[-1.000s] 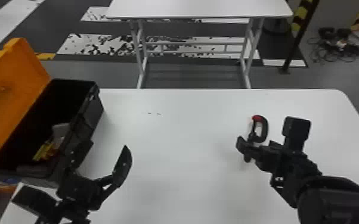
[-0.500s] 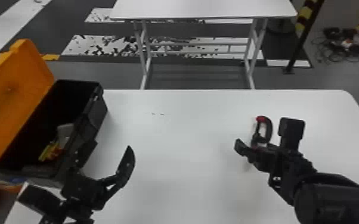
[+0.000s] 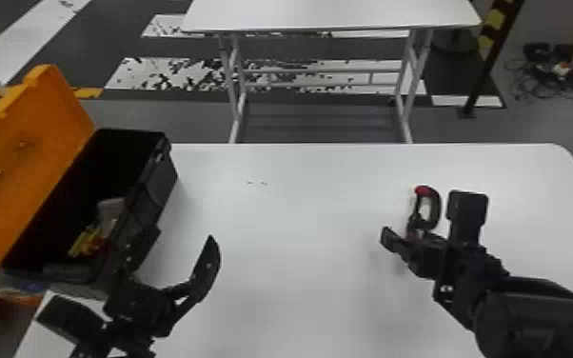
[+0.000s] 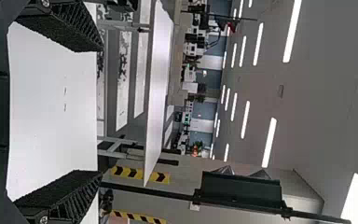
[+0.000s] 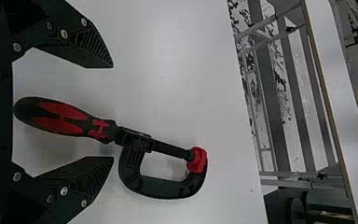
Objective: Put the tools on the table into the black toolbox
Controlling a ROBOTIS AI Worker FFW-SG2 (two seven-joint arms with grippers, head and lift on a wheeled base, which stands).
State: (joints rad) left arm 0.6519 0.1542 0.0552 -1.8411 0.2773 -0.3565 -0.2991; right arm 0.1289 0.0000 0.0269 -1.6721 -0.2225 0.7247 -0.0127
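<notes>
My right gripper [image 3: 423,233] is low over the right half of the table [image 3: 309,214], beside a black and red clamp [image 3: 435,209]. In the right wrist view the clamp's handle [image 5: 65,116] lies between the parted fingers of my right gripper [image 5: 113,112], touching neither, and its C-frame [image 5: 163,187] extends past the fingertips. My left gripper [image 3: 183,238] is open and holds nothing, just right of the black toolbox [image 3: 159,190]; in the left wrist view, my left gripper [image 4: 100,109] has wide-apart fingers. The toolbox contains a yellow-red item [image 3: 85,242] and a grey one [image 3: 110,209].
The toolbox's orange lid [image 3: 28,157] stands raised on its left side. A second white table [image 3: 328,14] is beyond the work table. Cables [image 3: 557,71] lie on the floor at the far right.
The head view has shifted slightly, moving the table and toolbox a little to the right in it. My right gripper has moved slightly left relative to the clamp; the left gripper keeps its pose.
</notes>
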